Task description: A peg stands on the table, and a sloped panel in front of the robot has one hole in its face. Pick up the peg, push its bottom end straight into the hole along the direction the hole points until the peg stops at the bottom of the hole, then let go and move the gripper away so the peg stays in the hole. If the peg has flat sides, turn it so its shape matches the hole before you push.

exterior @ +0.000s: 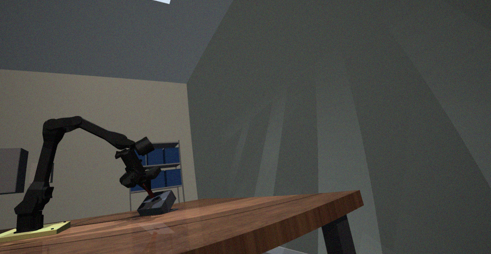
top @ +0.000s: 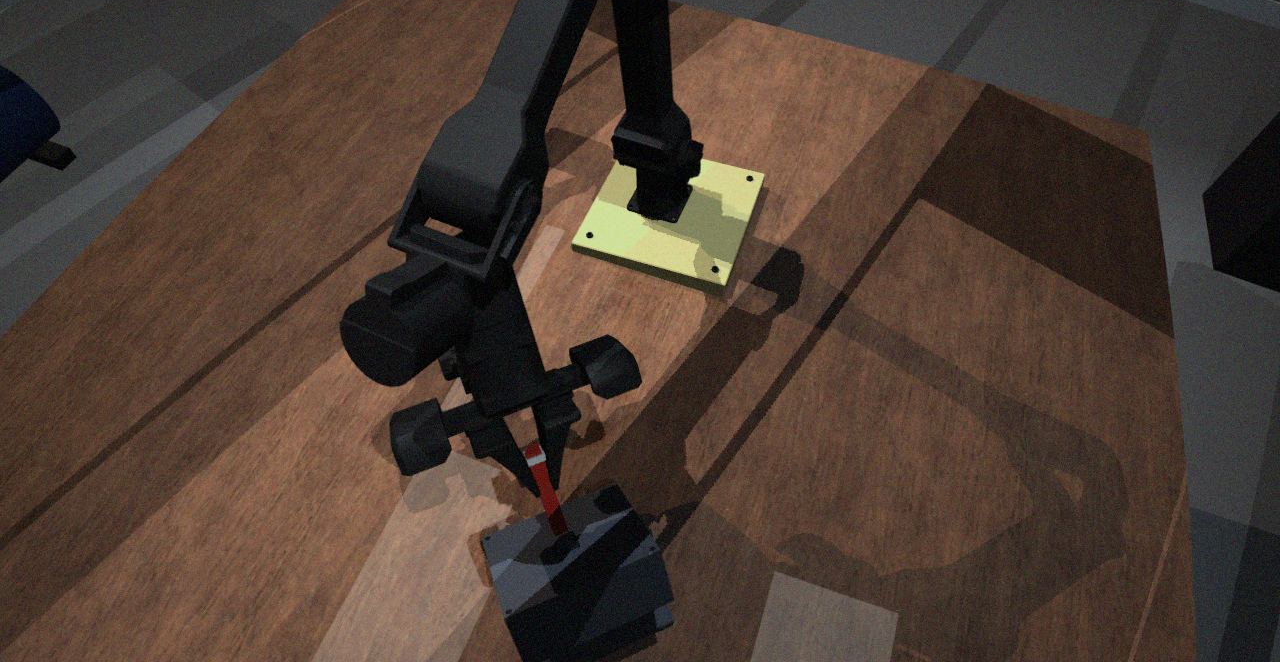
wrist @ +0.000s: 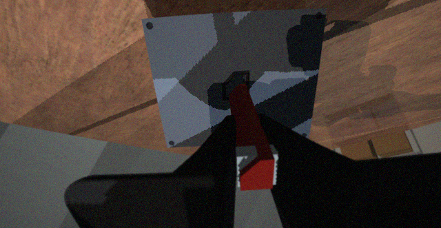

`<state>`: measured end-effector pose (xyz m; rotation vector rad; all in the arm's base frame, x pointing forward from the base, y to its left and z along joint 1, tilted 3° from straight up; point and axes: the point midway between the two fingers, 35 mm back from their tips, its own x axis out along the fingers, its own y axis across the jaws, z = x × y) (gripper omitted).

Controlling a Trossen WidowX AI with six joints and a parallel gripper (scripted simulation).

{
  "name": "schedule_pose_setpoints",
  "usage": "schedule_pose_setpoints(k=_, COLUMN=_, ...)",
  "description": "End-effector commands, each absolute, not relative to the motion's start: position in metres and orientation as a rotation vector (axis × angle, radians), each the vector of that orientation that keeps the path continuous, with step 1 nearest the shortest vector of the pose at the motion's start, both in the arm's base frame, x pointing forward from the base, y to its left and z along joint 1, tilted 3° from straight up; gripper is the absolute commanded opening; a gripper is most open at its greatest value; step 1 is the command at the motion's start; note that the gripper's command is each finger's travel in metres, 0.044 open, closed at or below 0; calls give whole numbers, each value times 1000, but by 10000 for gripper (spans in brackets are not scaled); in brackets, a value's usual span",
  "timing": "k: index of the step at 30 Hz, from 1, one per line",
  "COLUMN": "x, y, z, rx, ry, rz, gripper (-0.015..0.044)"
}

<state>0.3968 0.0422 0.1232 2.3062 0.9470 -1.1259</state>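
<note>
Red peg [top: 548, 497] [exterior: 148, 190] [wrist: 249, 121] pinched in my nearly closed gripper [top: 547, 479] [exterior: 147, 185] [wrist: 244, 122], I'm slanting its far end toward the hole [wrist: 238, 80], seemingly at the mouth.

Top and exterior share arm and panel; wrist looks down close.

1. The gripper [wrist: 244, 122] grips a red peg [wrist: 249, 125] with a pale band near its top.
2. The peg's lower end overlaps the dark hole [wrist: 236, 80]; contact is unclear.
3. The blue-grey panel [wrist: 182, 49] sits over the wooden worktop [wrist: 69, 42].
</note>
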Motion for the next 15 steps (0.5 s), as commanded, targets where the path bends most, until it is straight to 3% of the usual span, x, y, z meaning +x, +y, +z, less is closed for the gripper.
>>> schedule_pose_setpoints(k=1, x=400, y=45, z=118, rx=2310, ry=943, rz=-1130, gripper=0)
schedule_pose_setpoints(k=15, x=399, y=44, z=120, rx=2307, ry=949, rz=-1125, gripper=0)
